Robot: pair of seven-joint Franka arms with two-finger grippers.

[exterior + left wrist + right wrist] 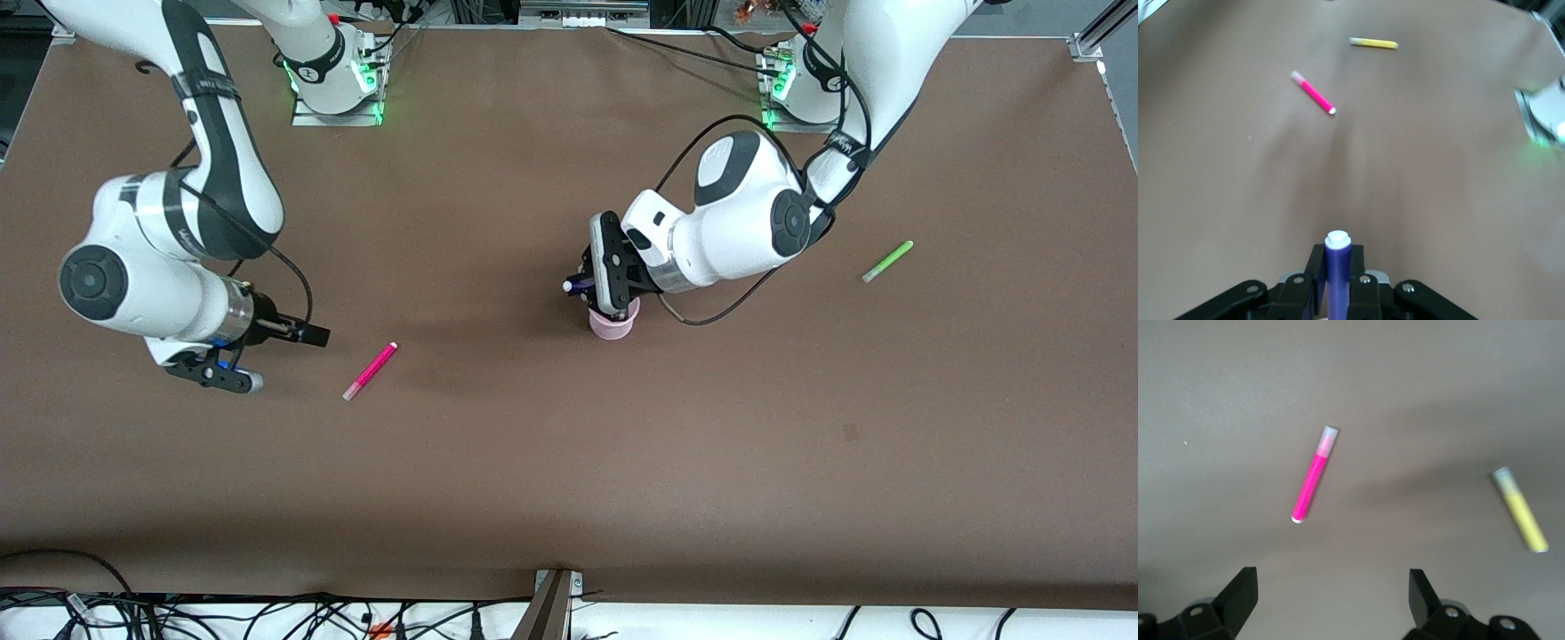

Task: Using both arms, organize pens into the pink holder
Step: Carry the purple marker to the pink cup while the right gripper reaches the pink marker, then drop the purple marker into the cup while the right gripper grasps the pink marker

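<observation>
I've got the left gripper (594, 293) over the pink holder (613, 324), jaws shut on the purple pen (1337, 267), which sticks out w/ its pale tip clear of the fingers (1313, 283). In the front view the pen's tip (567, 286) shows just beside the gripper, above the holder's rim. The holder stands upright on the counter (569, 462), under the left gripper.

Right gripper (1331, 597) hangs well above the counter at the right arm's end, jaws wide, nothing btwn them. Pink pen (370, 371) lies flat just beside it, toward the holder. Yellow pen (1520, 509) lies flat near the pink one, apart from it; I only see it in the wrist views. Green pen (887, 261) lies flat toward the left arm's end, well apart from the holder.
</observation>
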